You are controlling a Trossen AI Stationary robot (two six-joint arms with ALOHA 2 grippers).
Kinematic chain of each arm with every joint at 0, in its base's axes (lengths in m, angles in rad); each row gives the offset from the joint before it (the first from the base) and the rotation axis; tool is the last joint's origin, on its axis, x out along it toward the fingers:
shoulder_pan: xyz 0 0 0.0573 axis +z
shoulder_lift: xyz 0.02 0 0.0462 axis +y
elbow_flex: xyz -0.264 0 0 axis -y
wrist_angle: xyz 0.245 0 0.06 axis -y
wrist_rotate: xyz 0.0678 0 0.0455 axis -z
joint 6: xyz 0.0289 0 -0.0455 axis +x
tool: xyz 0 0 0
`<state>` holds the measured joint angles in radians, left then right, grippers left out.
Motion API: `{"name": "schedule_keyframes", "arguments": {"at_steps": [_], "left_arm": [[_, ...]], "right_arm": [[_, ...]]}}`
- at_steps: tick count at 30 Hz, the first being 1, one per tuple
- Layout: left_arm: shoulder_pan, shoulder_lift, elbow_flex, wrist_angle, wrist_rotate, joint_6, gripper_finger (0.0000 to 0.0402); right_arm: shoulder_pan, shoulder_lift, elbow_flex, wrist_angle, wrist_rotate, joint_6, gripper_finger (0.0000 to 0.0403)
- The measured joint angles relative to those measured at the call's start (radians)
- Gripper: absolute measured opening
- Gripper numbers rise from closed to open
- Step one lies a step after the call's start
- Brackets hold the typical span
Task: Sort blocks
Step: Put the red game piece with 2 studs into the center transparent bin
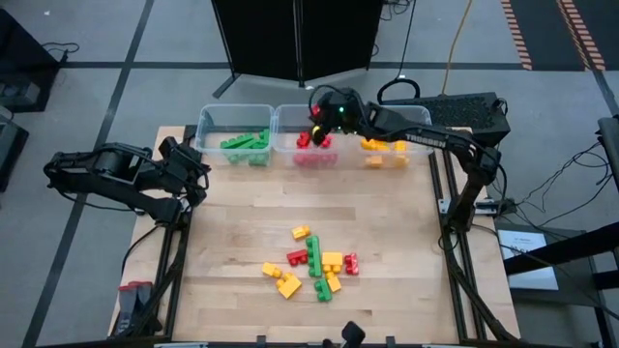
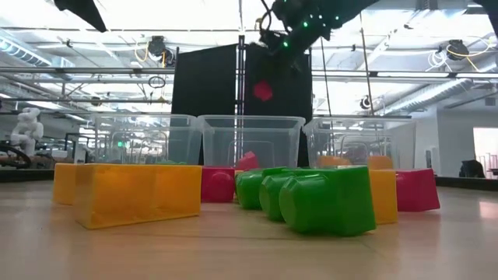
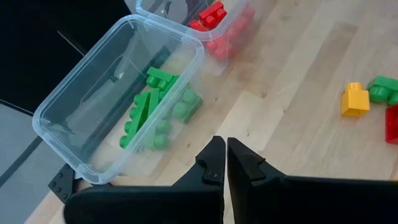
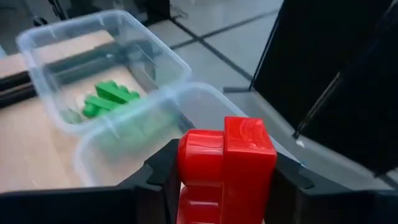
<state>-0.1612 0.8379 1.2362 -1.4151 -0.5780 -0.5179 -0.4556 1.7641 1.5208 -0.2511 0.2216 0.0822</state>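
Note:
Several red, green and yellow blocks (image 1: 314, 266) lie loose on the table's near middle. Three clear bins stand along the far edge: green blocks in the left bin (image 1: 237, 135), red ones in the middle bin (image 1: 311, 137), yellow ones in the right bin (image 1: 397, 140). My right gripper (image 1: 319, 109) hangs over the middle bin, shut on a red block (image 4: 227, 165). In the low view that block (image 2: 263, 91) is high above the bins. My left gripper (image 3: 225, 163) is shut and waits at the table's left side, near the green bin (image 3: 118, 93). My right gripper pinches the red block between its two fingers, one dark finger (image 4: 163, 169) against each side face (image 4: 193, 155). The fingers come from above, slanting down. The block is lifted clear, with its studded end showing past the fingertips, above the middle bin (image 4: 155, 124).
The loose pile in the low view has a yellow block (image 2: 136, 194) and green blocks (image 2: 319, 198) closest to the near edge. Bare wood (image 1: 251, 203) lies between the pile and the bins. A dark panel (image 1: 295, 39) stands beyond the far edge.

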Motion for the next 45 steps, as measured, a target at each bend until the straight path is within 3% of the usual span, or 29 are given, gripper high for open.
{"name": "schedule_keyframes", "arguments": {"at_steps": [15, 22, 25, 29, 38, 45], "left_arm": [[0.000, 0.000, 0.000, 0.001, -0.004, -0.006, 0.0000], [0.000, 0.000, 0.000, 0.001, -0.005, -0.052, 0.0000], [0.000, 0.000, 0.000, 0.001, -0.020, -0.052, 0.0000], [0.000, 0.000, 0.000, 0.000, -0.030, -0.047, 0.0000], [0.000, 0.000, 0.000, 0.000, -0.030, -0.026, 0.0000], [0.000, 0.000, 0.000, -0.009, -0.029, -0.017, 0.0000]], "right_arm": [[-0.032, 0.171, 0.000, -0.104, -0.098, 0.063, 0.0146], [-0.034, 0.165, 0.001, -0.111, -0.097, 0.078, 0.0295], [-0.040, 0.161, 0.020, -0.123, -0.097, 0.089, 0.0313], [-0.037, 0.159, 0.120, -0.207, -0.104, 0.061, 0.0303], [0.098, 0.153, 0.473, -0.724, -0.281, -0.119, 0.0274], [0.277, 0.153, 0.485, -1.084, -0.279, -0.006, 0.0267]]}}
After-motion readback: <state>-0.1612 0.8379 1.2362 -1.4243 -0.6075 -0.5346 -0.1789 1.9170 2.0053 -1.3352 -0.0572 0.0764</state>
